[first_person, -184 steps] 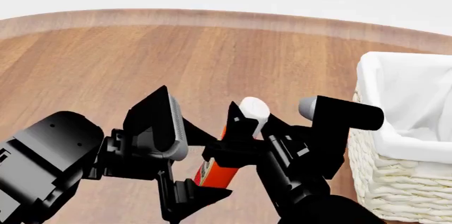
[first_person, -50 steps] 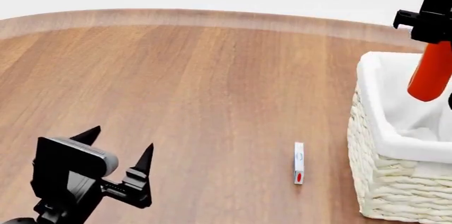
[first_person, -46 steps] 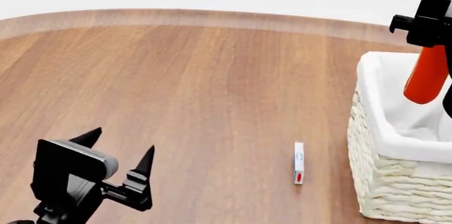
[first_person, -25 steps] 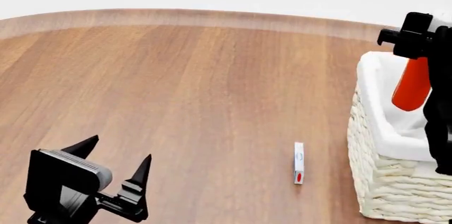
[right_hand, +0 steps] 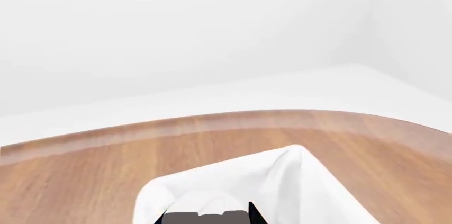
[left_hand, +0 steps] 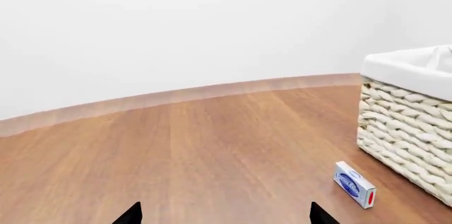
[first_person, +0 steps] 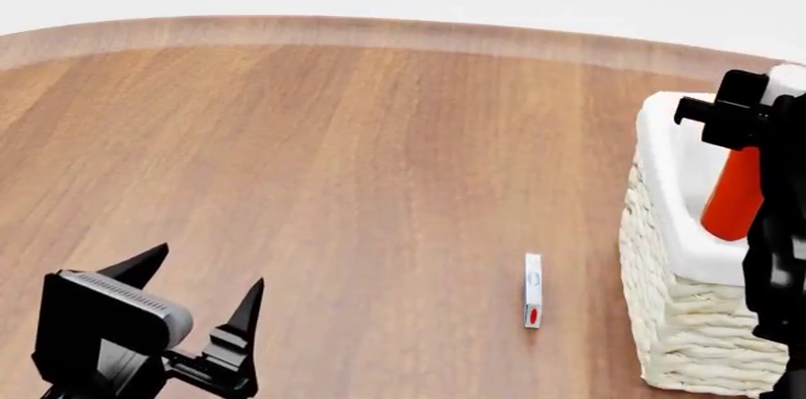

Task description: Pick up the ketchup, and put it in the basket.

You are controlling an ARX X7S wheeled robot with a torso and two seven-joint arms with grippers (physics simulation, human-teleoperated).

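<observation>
Warm wooden counter (first_person: 377,163) with a curved far edge, plain white wall behind it; at the right edge of the head view the ketchup (first_person: 733,201) hangs cap-up, its orange-red body lowered inside the white liner, bottom end below the rim line; its white cap shows above the black gripper fingers. The right gripper (first_person: 743,125) is clamped on the top of the bottle, right at the frame's right edge, with the arm's dark bulk running down the edge below it. Around the bottle sits the basket (first_person: 674,324), cream wicker with white cloth folded over its rim, filling the lower right; the left wrist view catches its woven side at the right edge (left_hand: 406,139); the right wrist view looks down on the liner's pale corner at bottom centre (right_hand: 282,181). Just beside the basket, toward frame centre, a small white-and-red box (first_person: 533,290) lies flat on the wood, apart from the wicker; it shows too in the left wrist view's lower right (left_hand: 354,184). Down in the lower left corner the left gripper (first_person: 195,300) hovers over the counter, pointed black fingers spread apart, nothing between them.
</observation>
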